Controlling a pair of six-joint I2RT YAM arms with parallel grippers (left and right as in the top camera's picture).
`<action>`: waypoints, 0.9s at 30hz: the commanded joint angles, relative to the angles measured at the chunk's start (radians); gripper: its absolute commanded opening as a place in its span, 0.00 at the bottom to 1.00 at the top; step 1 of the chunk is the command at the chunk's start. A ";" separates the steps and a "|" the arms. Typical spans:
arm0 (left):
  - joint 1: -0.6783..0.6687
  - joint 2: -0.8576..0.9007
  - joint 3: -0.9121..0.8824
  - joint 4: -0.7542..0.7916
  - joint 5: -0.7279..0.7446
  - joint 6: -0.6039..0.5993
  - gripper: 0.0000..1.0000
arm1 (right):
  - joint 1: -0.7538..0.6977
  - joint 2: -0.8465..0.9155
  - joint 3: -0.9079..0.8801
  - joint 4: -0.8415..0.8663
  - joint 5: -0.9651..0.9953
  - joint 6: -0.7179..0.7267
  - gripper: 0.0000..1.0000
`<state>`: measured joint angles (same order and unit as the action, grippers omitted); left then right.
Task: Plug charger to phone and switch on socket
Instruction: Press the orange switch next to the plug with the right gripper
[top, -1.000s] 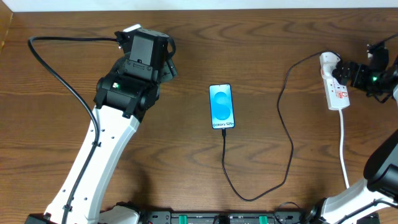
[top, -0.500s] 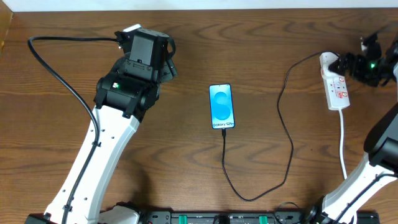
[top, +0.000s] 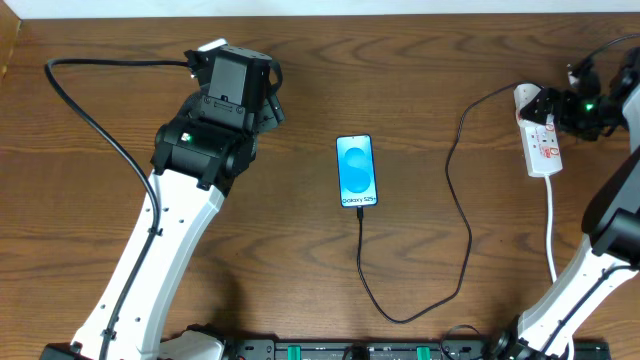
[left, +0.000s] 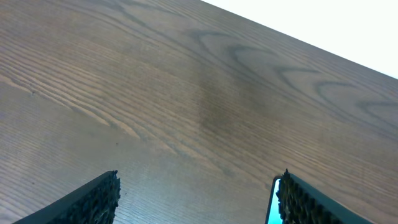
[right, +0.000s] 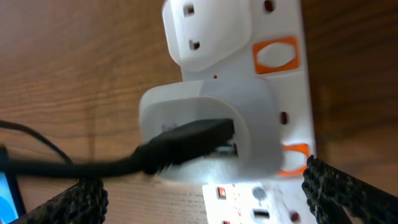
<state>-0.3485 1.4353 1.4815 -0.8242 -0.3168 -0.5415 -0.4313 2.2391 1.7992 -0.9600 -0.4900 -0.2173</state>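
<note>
The phone (top: 357, 171) lies face up mid-table with a bright blue screen; a sliver of it (left: 272, 210) shows beside my left gripper's right finger. The charger (top: 462, 225), a thin black cable, runs from the phone's lower edge in a loop to the white socket (top: 542, 145) at the far right. In the right wrist view the cable (right: 118, 163) enters a white adapter (right: 205, 118) seated in the socket (right: 273, 25). My right gripper (right: 208, 199) hovers open over that end (top: 556, 108). My left gripper (left: 199, 199) stands open over bare wood, left of the phone (top: 272, 98).
Orange switches (right: 277, 53) sit along the socket's side. A white cord (top: 553, 240) leads from the socket toward the table's front edge. The left arm's thick black cable (top: 95, 110) arcs over the table's left part. The table's far edge lies close behind both arms.
My right gripper has shifted a little toward the far end of the socket, over the adapter. The left arm, phone and charger have not moved.
</note>
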 joint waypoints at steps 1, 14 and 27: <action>0.000 -0.003 0.008 -0.002 -0.017 0.018 0.81 | 0.021 0.029 0.016 -0.002 -0.017 -0.027 0.99; 0.000 -0.003 0.008 -0.002 -0.017 0.018 0.81 | 0.020 0.035 0.016 -0.002 -0.019 -0.034 0.99; 0.000 -0.003 0.008 -0.002 -0.017 0.018 0.81 | 0.020 0.035 0.016 -0.009 -0.104 -0.034 0.99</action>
<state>-0.3485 1.4353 1.4815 -0.8253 -0.3168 -0.5415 -0.4225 2.2517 1.8057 -0.9543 -0.5293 -0.2432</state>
